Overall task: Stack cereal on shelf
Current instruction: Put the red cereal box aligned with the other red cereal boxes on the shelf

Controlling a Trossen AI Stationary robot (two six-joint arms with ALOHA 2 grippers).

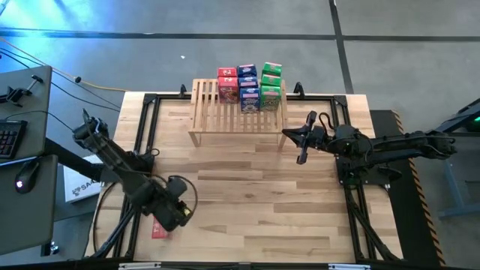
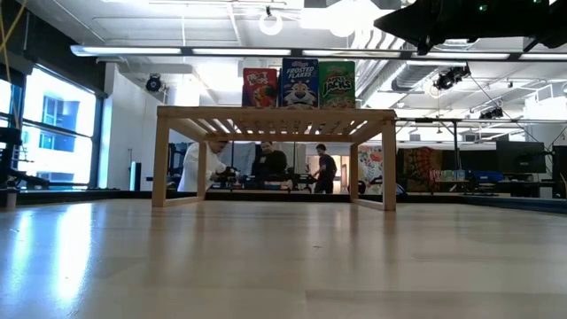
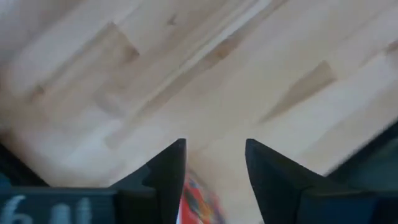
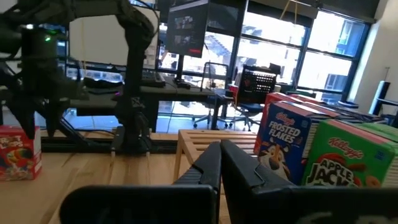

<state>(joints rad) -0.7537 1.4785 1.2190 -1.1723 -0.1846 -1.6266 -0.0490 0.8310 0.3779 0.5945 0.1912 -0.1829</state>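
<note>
At table's near-left edge, left gripper (image 1: 174,214) poised with fingers (image 3: 168,180) parted over last red cereal box (image 1: 158,230) for pickup; other cereal boxes (image 1: 250,87) grouped on shelf (image 1: 217,116) (right end), right gripper (image 1: 301,147) fingers closed, empty, alongside.

We count two red cereal boxes (image 1: 227,85), three blue (image 1: 248,85) and three green (image 1: 271,82) on one shelf (image 1: 217,116). One further red box (image 1: 158,229) lies on the tabletop (image 1: 255,195).
</note>
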